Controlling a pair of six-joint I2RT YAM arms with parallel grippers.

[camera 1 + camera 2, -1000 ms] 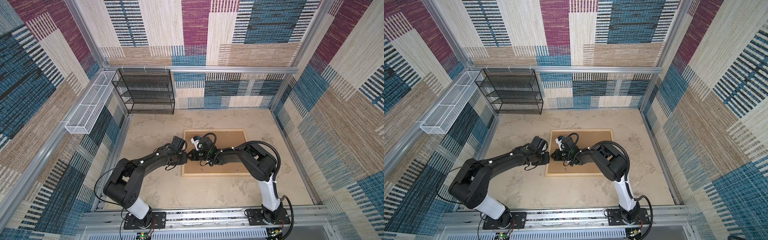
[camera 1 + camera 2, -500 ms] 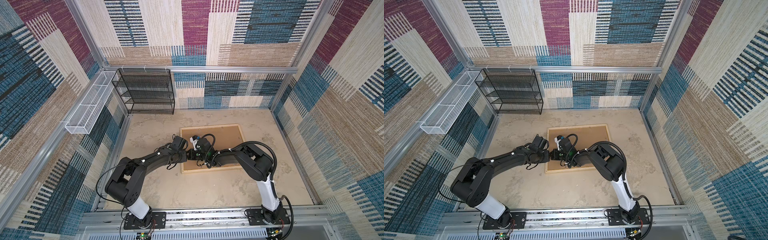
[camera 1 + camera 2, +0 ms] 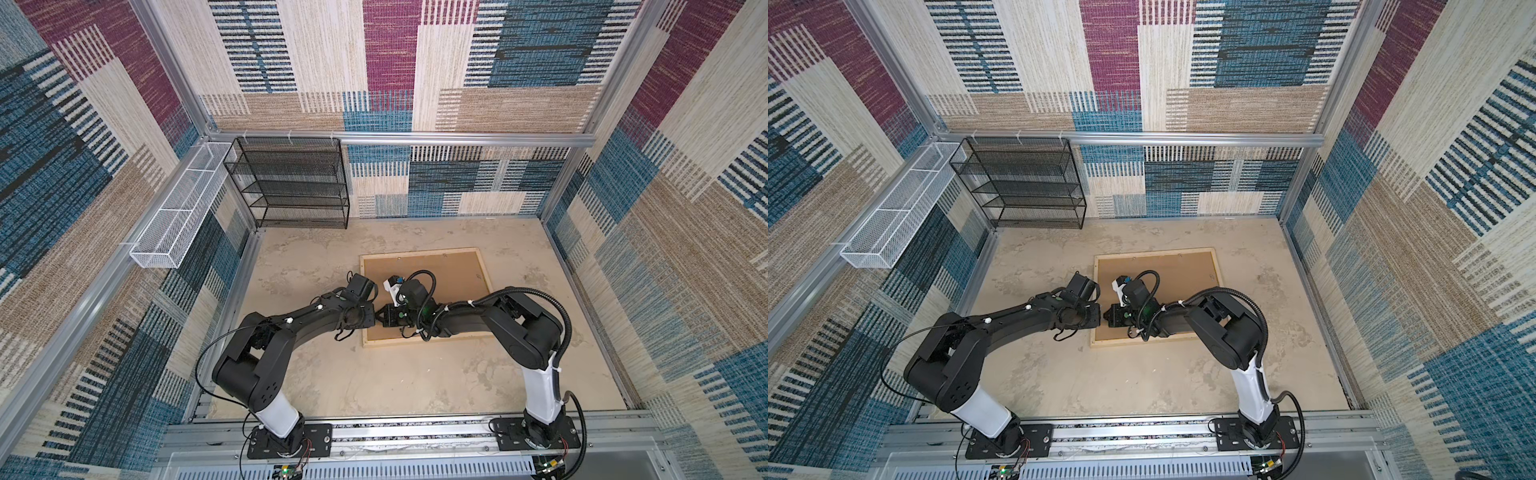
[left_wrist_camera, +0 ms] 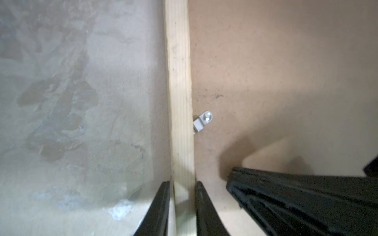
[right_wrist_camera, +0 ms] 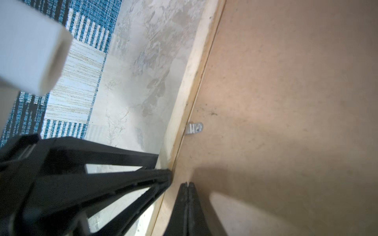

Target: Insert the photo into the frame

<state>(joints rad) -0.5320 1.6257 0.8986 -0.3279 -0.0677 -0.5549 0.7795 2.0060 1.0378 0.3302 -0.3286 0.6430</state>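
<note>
Frame (image 4: 178, 61) edge runs lengthwise through the left claw (image 4: 183, 183), fingers (image 4: 161, 204) astride (clamped or loose, cannot tell); right claw (image 5: 187, 187), pinched together, hangs just inside, over the backing board (image 5: 286, 102).

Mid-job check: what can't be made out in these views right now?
The photo: in no view; the backing board fills the frame.
Left gripper, left wrist view: fingers straddle the frame bar; contact too fine to tell.
Right gripper, right wrist view: shut tips at the board; touching or hovering unclear.
Both top views: fingertips hidden under the wrists.
Metal clip: blurred; latched or not unclear.
</note>
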